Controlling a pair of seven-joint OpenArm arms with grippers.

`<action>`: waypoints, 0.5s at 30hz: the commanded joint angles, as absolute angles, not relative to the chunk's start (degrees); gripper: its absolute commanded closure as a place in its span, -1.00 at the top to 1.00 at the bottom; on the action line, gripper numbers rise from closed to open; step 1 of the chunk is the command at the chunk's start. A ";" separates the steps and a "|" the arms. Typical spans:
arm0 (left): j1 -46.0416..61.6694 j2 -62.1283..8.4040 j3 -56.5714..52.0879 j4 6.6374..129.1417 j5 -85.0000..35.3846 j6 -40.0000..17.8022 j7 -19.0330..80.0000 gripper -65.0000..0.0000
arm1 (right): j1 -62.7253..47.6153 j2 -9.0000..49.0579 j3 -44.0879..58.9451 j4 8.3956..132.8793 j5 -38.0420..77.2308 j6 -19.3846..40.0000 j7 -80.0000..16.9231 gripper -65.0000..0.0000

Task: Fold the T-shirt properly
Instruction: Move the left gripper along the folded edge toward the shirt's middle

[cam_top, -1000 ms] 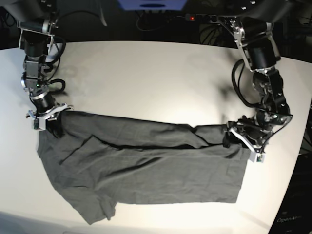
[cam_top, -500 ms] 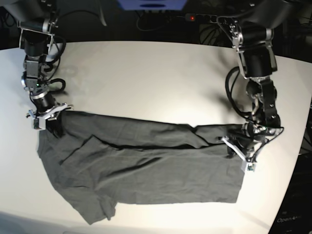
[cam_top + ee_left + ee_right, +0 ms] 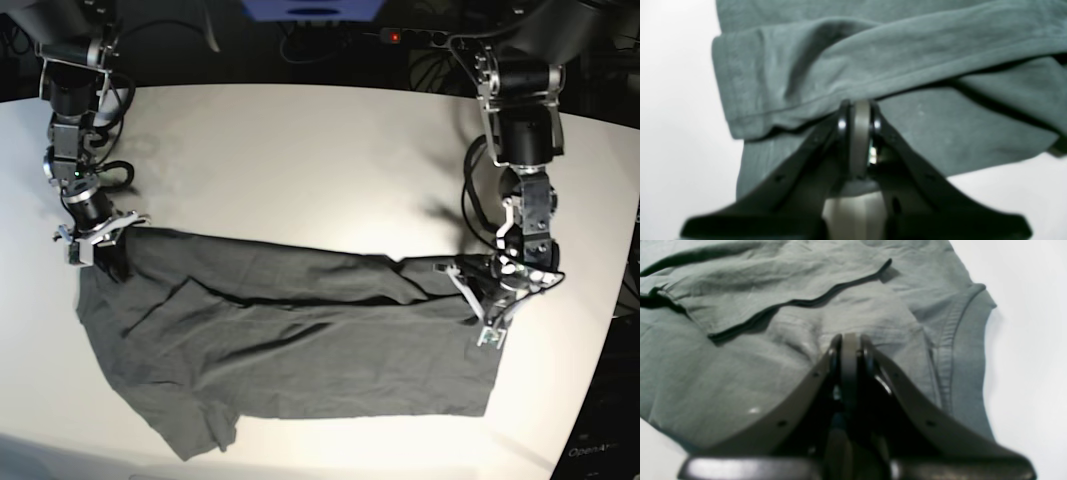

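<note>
- Charcoal-grey T-shirt [image 3: 290, 340] lay partly folded lengthwise across the near half of the white table [image 3: 300, 160].
- Right gripper [image 3: 95, 240] was clamped on the shirt's corner at one end.
- Left gripper [image 3: 478, 300] pinched the hem edge at the opposite end, jaws closed.

T-shirt [image 3: 300, 340] lies on table [image 3: 300, 150], end effectors at opposite ends.

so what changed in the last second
The left gripper swung in over the shirt's edge and its jaws closed there; whether cloth is pinched is unclear. The right gripper stayed shut at the far corner, and the shirt lies as before.
</note>
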State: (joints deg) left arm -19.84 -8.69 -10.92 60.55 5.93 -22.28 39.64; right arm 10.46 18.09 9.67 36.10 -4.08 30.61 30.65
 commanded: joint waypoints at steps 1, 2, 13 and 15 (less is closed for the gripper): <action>-21.85 -8.92 -10.86 61.14 6.64 -22.20 38.46 -0.93 | 11.03 18.68 9.71 36.35 -4.35 30.73 30.20 -0.96; -22.02 -8.84 -10.95 60.70 7.34 -22.20 38.46 -0.93 | 11.12 18.68 9.71 36.35 -4.35 30.73 30.20 -0.96; -27.74 -9.19 -10.95 51.56 9.19 -22.29 37.85 -0.93 | 11.30 18.68 9.71 36.35 -4.35 30.73 30.20 -0.96; -28.18 -9.19 -10.95 52.09 9.10 -22.37 37.76 -0.93 | 11.30 18.68 9.63 36.35 -4.35 30.73 30.20 -0.96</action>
